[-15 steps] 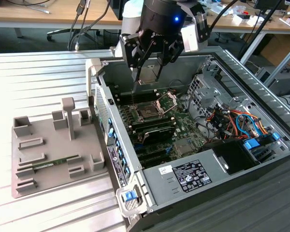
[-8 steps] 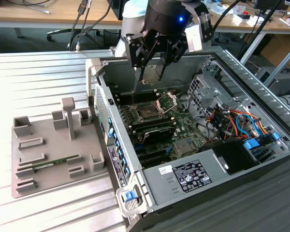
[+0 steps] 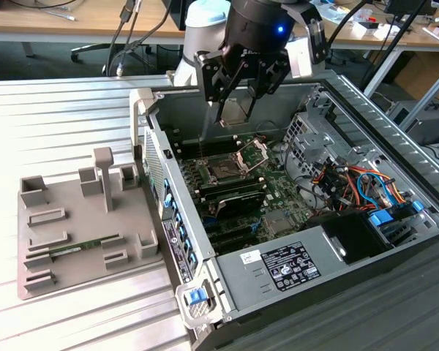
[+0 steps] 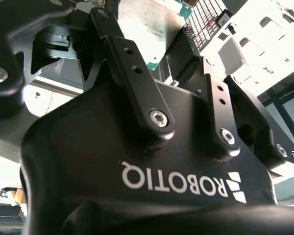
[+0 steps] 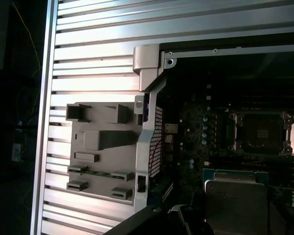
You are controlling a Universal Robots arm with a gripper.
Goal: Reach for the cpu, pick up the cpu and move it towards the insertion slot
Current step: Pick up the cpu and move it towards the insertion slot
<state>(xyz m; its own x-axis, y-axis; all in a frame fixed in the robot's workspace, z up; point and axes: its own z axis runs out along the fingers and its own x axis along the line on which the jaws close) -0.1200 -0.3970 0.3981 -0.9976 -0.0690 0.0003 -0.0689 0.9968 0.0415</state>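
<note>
The robot's black hand (image 3: 233, 110) hangs inside an open computer case (image 3: 366, 292), its fingers (image 3: 221, 102) closed on the cpu (image 3: 235, 111), a flat pale square with a thin coloured rim. In the second wrist view the same cpu (image 4: 148, 27) sits pinched between the dark finger links (image 4: 132, 73), gripped by opposite edges, probably so its broad face stays flat for lowering.

The landmark is the insertion slot (image 3: 225, 170), a dark square socket on the motherboard (image 3: 278, 194) with its silver bracket (image 3: 254, 152) swung open. The cpu is held above this slot and a little behind it, clear of the board and not yet seated. In the first wrist view the cpu (image 5: 235, 203) appears near the open slot (image 5: 258, 131), apart from it.

Outside the case, on the ribbed metal desk (image 3: 58, 117), a grey parts holder (image 3: 73, 241) lies well away from the slot, with a thin green memory stick (image 3: 80, 246) resting in one groove.
</note>
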